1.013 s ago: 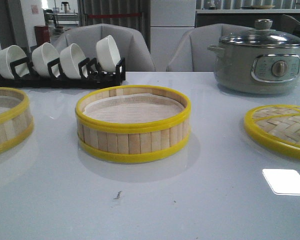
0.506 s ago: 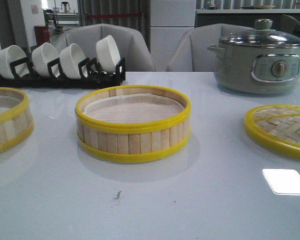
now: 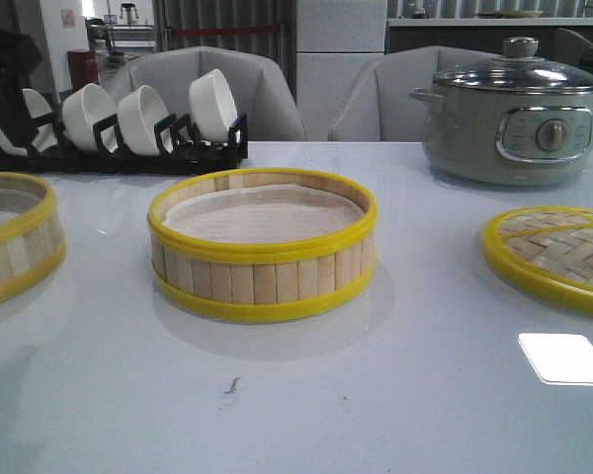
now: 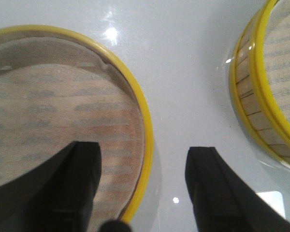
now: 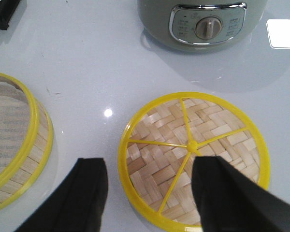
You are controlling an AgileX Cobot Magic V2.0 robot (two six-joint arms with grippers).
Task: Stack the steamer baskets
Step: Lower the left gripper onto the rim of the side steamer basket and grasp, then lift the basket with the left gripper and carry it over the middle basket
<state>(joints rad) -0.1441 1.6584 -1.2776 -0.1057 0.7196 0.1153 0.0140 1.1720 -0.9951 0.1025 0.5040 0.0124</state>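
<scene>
Evidently the stacking has not begun: both round shallow steamer baskets with pale bamboo-slat walls, bright yellow rims and white liners sit apart on the pale glossy table (image 3: pixel 306 415), and nothing rests on anything else. The middle basket (image 3: pixel 263 244) stands at the centre of the front view, the left basket (image 3: pixel 10 237) lies at the table's left edge, half out of frame, and the flat woven bamboo lid with a yellow rim and yellow spokes (image 3: pixel 558 252) lies well apart at the right.

The left gripper (image 4: pixel 142 188) hangs above the left basket (image 4: pixel 63 116) with its fingers spread wide and empty, one black finger (image 4: pixel 75 183) over the liner and the other outside the rim, so the rim runs between them. I judge this the approach to the first grasp. The next move calls for a descent until the wall sits between the fingers, a close on the rim, then a lift and a carry across onto the middle basket (image 4: pixel 273 92), rims aligned.

The right gripper (image 5: pixel 147 193) is likewise parted and holds nothing, poised over the lid (image 5: pixel 193 154), presumably waiting its turn.

As for writing, the grey-green electric pot with a glass lid (image 5: pixel 203 21) has small markings around its round dial (image 5: pixel 205 28), but they are too small to read. No brand shows on the baskets, and the white bowls (image 3: pixel 138 114) in their black rack (image 3: pixel 128 153) carry no visible label.
</scene>
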